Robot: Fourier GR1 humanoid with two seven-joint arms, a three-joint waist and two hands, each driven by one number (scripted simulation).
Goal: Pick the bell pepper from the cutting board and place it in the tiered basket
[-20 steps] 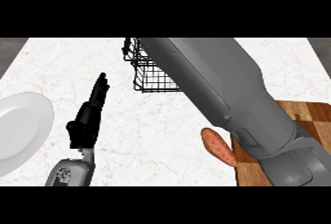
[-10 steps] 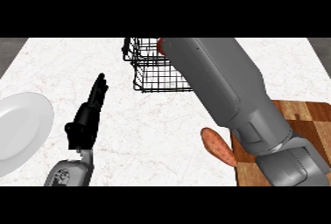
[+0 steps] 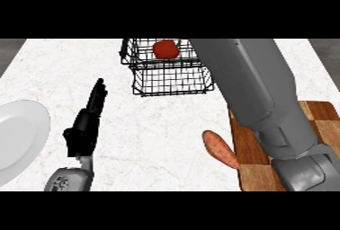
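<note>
The red bell pepper (image 3: 165, 48) lies in the upper tier of the black wire tiered basket (image 3: 169, 83) at the back of the counter. My right forearm (image 3: 256, 94) rises from the lower right, passes beside the basket's right side and runs out of the view's top edge, so its hand is hidden. The wooden cutting board (image 3: 320, 120) lies at the right, largely covered by that arm. My left hand (image 3: 86, 123) rests at the lower left, open with straight fingers pointing up, holding nothing.
An orange sweet potato (image 3: 220, 148) lies across the cutting board's left edge, partly on the white marble counter. A white plate (image 3: 20, 137) sits at the left edge, close to my left hand.
My right arm has swung to the right, off the front of the basket, uncovering the bell pepper in the upper tier. My left hand has not moved.
</note>
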